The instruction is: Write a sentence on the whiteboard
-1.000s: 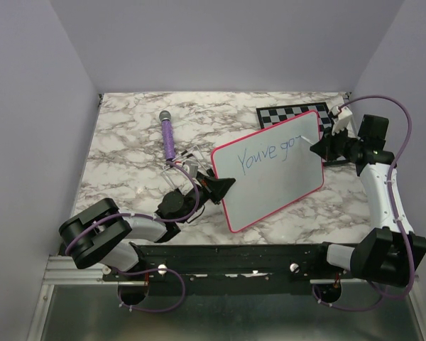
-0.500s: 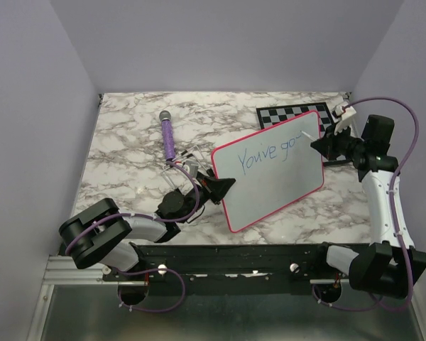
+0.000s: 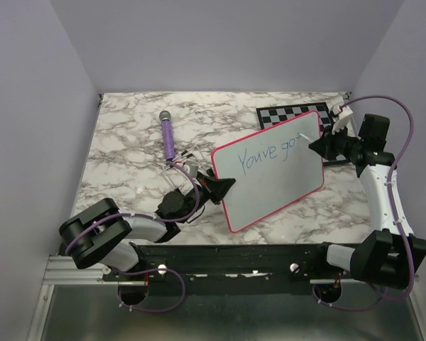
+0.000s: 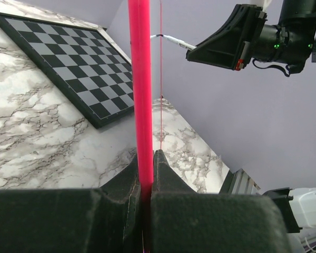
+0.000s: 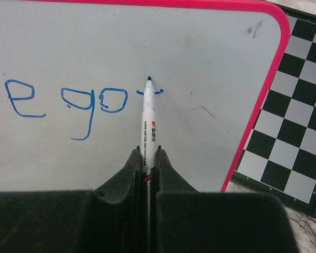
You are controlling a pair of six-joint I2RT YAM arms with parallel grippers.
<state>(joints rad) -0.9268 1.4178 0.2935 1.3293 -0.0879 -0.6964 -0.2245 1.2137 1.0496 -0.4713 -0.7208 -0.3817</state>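
Observation:
The whiteboard (image 3: 273,174), white with a pink rim, is held tilted above the table. My left gripper (image 3: 222,186) is shut on the rim at its left edge, which shows as a pink bar (image 4: 140,79) between the jaws of my left gripper (image 4: 146,158). The sentence (image 3: 268,155) reads "You've go" in blue, with a short dash after it (image 5: 150,92). My right gripper (image 5: 149,152) is shut on a white marker (image 5: 149,113). The marker's tip sits at that dash, near the board's upper right (image 3: 317,144).
A grey-and-black chessboard (image 3: 292,114) lies flat behind and under the whiteboard's far right corner, also in the right wrist view (image 5: 289,126). A purple microphone-shaped object (image 3: 168,136) lies on the marble table left of the board. Grey walls enclose the table.
My right gripper with the marker shifted slightly right and then back left by the board's upper right. The board and left arm have stayed still.

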